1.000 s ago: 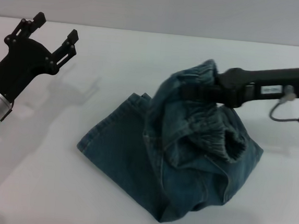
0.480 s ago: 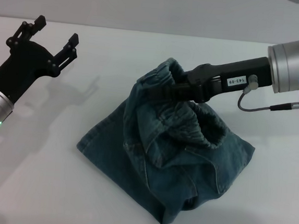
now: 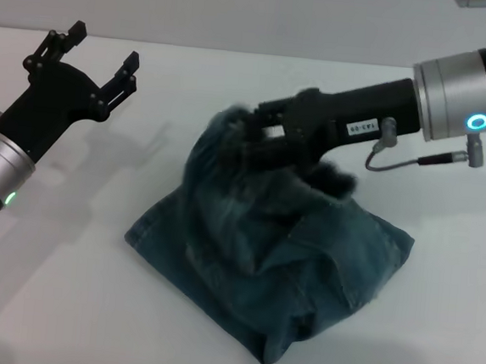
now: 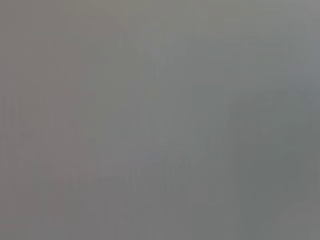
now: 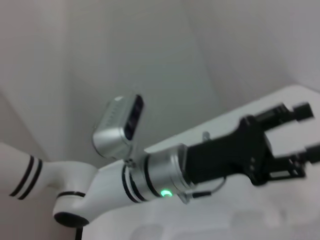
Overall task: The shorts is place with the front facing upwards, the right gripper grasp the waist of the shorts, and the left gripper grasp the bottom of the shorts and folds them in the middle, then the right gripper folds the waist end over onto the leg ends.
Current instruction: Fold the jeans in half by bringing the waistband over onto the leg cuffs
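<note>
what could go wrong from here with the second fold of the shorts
The right gripper is letting go of the waist of the shorts bunched and lifted above the table; if the denim slips out, the fold may collapse short of the leg ends. The cloth under it already looks rumpled, so the fold may land uneven. The left gripper hovers open, apart from the shorts, pinning nothing.

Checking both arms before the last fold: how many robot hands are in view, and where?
2. The left hand hovers open over the bare table at the robot's left, clear of the shorts. The right hand is letting go of the waist of the shorts, lifted above the pile.
</note>
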{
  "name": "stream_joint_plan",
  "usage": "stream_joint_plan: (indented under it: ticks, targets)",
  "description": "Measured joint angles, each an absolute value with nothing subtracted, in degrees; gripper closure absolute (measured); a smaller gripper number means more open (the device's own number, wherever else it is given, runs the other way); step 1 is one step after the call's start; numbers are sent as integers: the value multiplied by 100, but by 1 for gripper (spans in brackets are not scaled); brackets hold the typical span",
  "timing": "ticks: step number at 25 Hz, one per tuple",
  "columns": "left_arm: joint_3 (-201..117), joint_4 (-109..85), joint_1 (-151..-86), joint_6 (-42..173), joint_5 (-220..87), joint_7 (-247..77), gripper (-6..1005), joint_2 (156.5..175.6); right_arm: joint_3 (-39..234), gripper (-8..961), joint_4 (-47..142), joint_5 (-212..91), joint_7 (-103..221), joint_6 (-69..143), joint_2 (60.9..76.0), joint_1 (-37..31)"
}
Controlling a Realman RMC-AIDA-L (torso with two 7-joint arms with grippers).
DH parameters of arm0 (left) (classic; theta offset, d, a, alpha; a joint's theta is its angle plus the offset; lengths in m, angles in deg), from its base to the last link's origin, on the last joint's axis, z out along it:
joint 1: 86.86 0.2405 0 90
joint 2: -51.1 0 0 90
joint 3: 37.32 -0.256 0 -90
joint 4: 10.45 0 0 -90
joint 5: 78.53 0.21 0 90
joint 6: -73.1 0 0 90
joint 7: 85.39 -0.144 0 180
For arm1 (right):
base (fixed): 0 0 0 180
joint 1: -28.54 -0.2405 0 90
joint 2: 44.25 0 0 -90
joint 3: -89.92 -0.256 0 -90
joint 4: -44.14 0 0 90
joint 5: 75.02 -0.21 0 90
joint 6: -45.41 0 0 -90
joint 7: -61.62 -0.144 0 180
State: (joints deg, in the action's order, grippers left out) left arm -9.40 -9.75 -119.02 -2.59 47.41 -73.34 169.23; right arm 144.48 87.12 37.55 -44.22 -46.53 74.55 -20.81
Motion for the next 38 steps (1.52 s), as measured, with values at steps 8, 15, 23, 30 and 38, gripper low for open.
stream_joint_plan:
  ticks: [8,15,23,30,38]
  targets:
    - [-776,-966,-11916,-222,4741,-7416,188,16908,14514,317,8451,2557,-3417,-4973,7444,-1903]
    - [-567,-967,-11922,-222,4741,-7490,188,16905,14520,318,8424,2999,-3934,-5318,7388,-1850]
    - [-561,-964,-11994,-222,4743,-7493,188,16909,14575,318,8178,4323,-4810,-5178,7386,-2017]
    - [-587,-816,-11935,-245,4773,-7494,188,16915,14867,318,7808,4426,-4835,-4035,7461,-2036]
    - [-614,-531,-11802,-283,4790,-7494,188,16913,14899,318,7166,3396,-3903,-3044,7494,-1984]
